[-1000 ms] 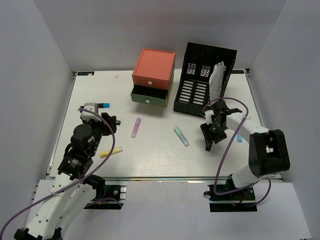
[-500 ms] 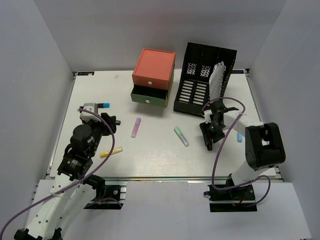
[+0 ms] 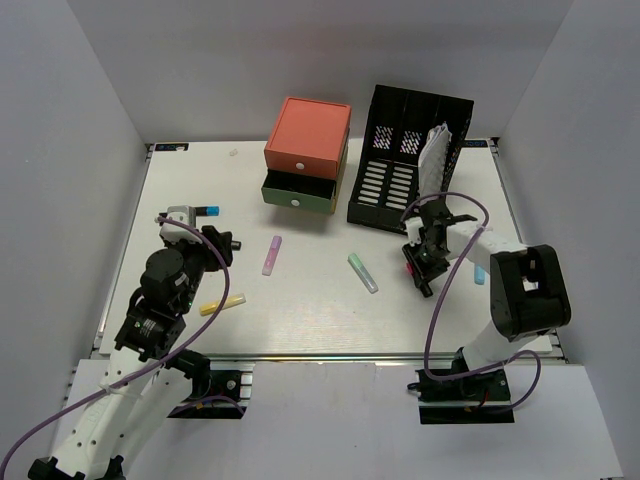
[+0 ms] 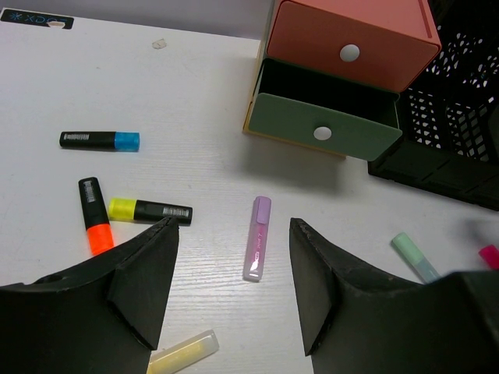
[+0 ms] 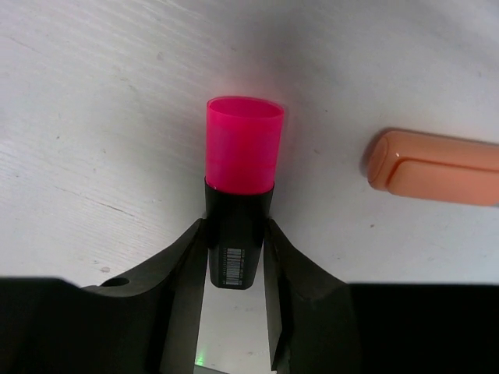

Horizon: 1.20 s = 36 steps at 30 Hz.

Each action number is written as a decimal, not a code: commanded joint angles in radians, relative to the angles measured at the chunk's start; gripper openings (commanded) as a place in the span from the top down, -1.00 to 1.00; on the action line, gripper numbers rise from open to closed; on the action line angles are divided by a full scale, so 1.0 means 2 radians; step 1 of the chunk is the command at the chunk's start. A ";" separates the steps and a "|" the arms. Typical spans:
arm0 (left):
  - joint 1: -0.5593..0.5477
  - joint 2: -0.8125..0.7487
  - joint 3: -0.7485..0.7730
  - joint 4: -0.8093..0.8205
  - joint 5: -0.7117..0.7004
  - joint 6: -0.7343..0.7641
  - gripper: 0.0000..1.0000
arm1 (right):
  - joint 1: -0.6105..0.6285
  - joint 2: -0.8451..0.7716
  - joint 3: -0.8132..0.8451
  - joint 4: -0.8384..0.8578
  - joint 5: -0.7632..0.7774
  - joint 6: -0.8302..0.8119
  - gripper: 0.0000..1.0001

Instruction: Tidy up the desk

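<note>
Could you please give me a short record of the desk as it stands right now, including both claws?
left claw: open, nothing between its fingers, above the desk
right claw: shut on the black barrel of a pink marker
drawer box: green drawer pulled out, orange drawer closed
file rack: black, to the right of the drawer box
loose on the desk: purple marker, pale yellow marker, blue-capped marker, peach marker beside the pink one
</note>
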 commanded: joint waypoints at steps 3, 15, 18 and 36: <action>0.002 0.001 -0.002 0.006 0.004 0.004 -0.37 | 0.007 -0.027 0.015 -0.017 -0.081 -0.122 1.00; 0.002 0.025 -0.001 0.003 -0.005 0.004 -0.36 | 0.108 -0.068 0.261 -0.009 -0.209 -0.221 1.00; 0.002 0.034 0.000 0.001 -0.012 0.004 -0.36 | 0.149 -0.029 0.319 0.024 -0.202 -0.227 1.00; 0.002 0.052 0.001 -0.003 -0.032 0.004 -0.35 | 0.234 0.229 0.528 0.179 0.053 -0.240 1.00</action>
